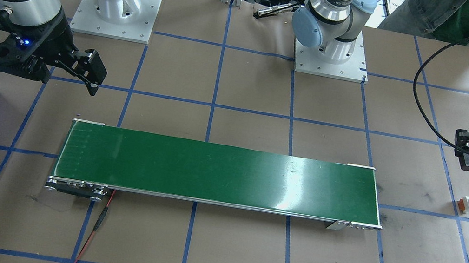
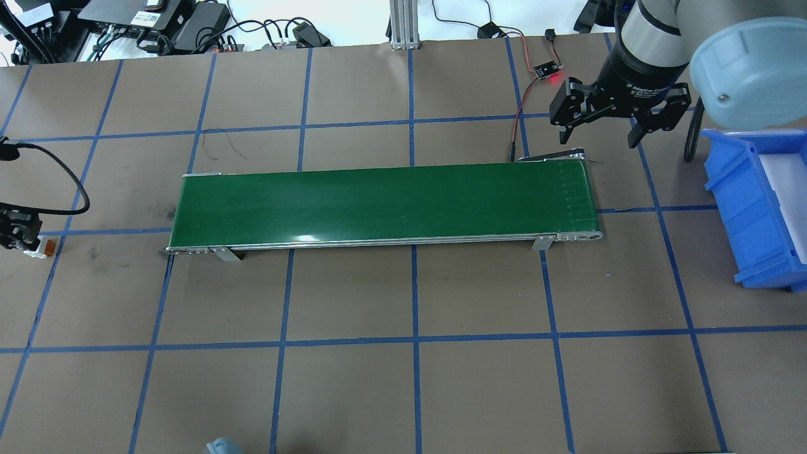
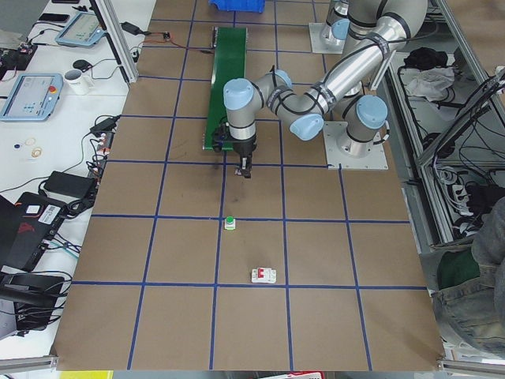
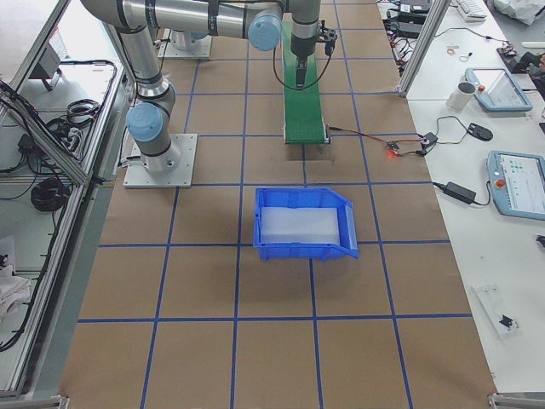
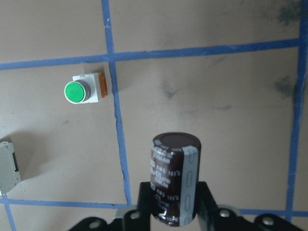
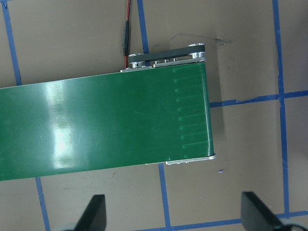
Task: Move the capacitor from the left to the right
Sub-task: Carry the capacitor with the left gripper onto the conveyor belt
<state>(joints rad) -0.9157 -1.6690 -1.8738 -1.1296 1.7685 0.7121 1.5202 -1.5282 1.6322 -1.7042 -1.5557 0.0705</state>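
In the left wrist view the capacitor (image 5: 175, 178), a stubby dark cylinder with a grey stripe and pale print, sits clamped between the fingers (image 5: 206, 195) of my left gripper (image 1: 466, 156). It is held above the brown table, off the left end of the green conveyor belt (image 2: 378, 202). The left gripper (image 2: 12, 230) shows at the overhead view's left edge. My right gripper (image 2: 599, 126) is open and empty, hovering just beyond the belt's right end (image 6: 192, 115). Its fingers (image 6: 96, 211) stand wide apart.
A white button with a green cap (image 5: 84, 90) and a white boxy part (image 5: 7, 166) lie on the table near the left gripper. A blue bin (image 2: 756, 208) stands at the right end. A red wire (image 1: 100, 223) runs from the belt.
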